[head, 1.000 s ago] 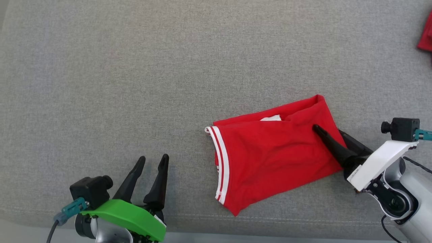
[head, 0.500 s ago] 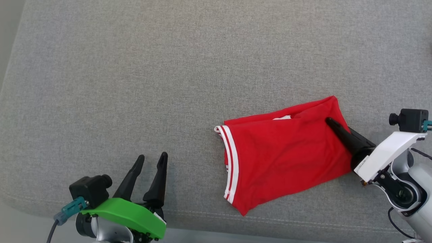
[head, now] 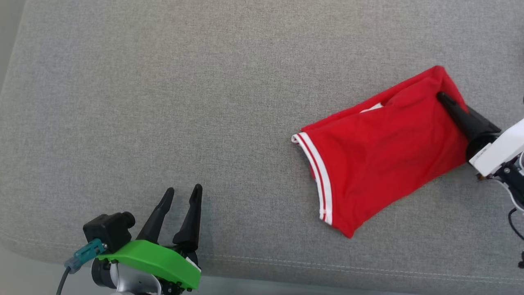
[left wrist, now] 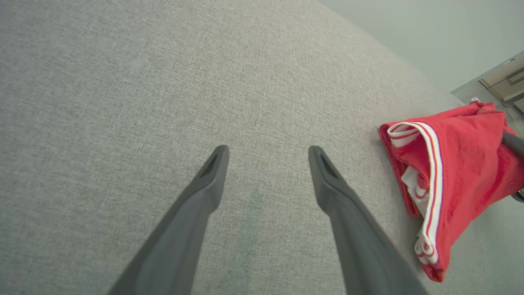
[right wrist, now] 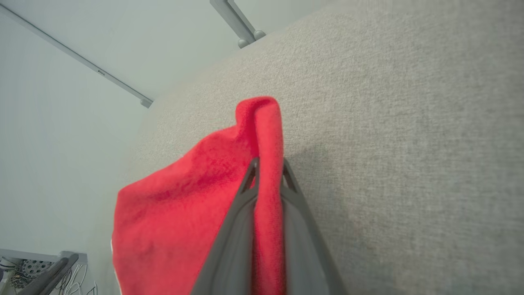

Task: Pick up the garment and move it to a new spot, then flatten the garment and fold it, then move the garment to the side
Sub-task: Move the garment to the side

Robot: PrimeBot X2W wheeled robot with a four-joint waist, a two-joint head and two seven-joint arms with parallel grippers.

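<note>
The garment (head: 380,151) is a red folded piece with white-striped trim, lying at the right of the grey cushion (head: 163,82). My right gripper (head: 444,100) is shut on its far right edge; the right wrist view has a red fold (right wrist: 268,164) pinched between the two fingers (right wrist: 233,229), with the cloth hanging off to the left. At the lower left my left gripper (head: 183,193) stands open over bare cushion, well apart from the garment. From the left wrist the garment's striped end (left wrist: 434,172) sits to the right of the spread left gripper (left wrist: 268,153).
The cushion's front seam (head: 327,266) runs along the bottom of the head view. Beyond its far edge, the right wrist view has a pale wall and a metal rail (right wrist: 237,20). Wide bare fabric lies to the left and behind the garment.
My right gripper closed on the garment's right edge and has pulled it up and to the right across the cushion. The left gripper stayed put, open. The head camera shifted a little.
</note>
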